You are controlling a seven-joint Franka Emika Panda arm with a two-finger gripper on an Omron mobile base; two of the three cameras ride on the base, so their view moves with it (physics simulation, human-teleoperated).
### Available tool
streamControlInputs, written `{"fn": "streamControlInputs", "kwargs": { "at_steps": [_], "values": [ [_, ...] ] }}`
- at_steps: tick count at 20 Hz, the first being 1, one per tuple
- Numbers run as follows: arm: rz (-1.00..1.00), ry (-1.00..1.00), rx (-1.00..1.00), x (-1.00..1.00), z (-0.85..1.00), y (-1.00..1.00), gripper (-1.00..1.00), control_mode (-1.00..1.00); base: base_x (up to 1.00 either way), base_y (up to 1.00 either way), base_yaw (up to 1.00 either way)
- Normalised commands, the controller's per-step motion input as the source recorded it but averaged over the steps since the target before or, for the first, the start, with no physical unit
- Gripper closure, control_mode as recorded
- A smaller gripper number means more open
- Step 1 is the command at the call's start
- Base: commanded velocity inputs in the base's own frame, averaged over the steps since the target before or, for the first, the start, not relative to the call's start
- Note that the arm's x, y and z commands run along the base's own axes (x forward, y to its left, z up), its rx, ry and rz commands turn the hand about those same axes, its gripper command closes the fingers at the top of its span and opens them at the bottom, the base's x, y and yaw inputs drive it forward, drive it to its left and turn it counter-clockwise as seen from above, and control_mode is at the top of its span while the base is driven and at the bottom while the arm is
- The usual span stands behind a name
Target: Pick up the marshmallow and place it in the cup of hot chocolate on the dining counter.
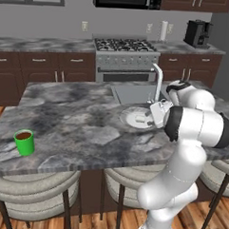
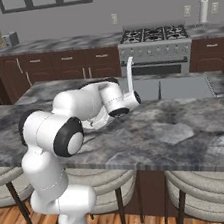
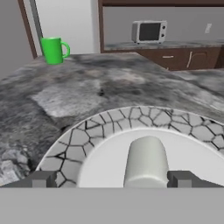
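Taking the round pale grey plate (image 1: 130,118) with its crackled rim as the landmark, the small bright green cylindrical cup of hot chocolate (image 1: 24,142) stands far to the left of it, near the front left corner of the large grey-and-white marbled stone counter (image 1: 73,119), well apart from everything else. On the plate itself lies the tiny white, soft-looking marshmallow (image 3: 146,162), resting on the smooth inner part. Directly over the plate's right side hovers the white arm's end effector (image 3: 110,179), its jaws spread fully wide with one dark fingertip (image 3: 42,179) on either side of the marshmallow, gripping nothing. Beyond the plate sits a recessed grey sink (image 1: 135,93) with a pale upright faucet (image 1: 158,79).
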Motion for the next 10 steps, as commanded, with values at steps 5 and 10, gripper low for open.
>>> {"fn": "streamControlInputs", "kwargs": {
  "at_steps": [5,10],
  "values": [
    [-0.04,0.00,0.00,0.04,-0.07,0.16,-1.00,-1.00,0.00,0.00,0.00],
    [-0.05,0.00,0.00,0.05,-0.06,0.10,-1.00,-1.00,0.00,0.00,0.00]
  ]
}}
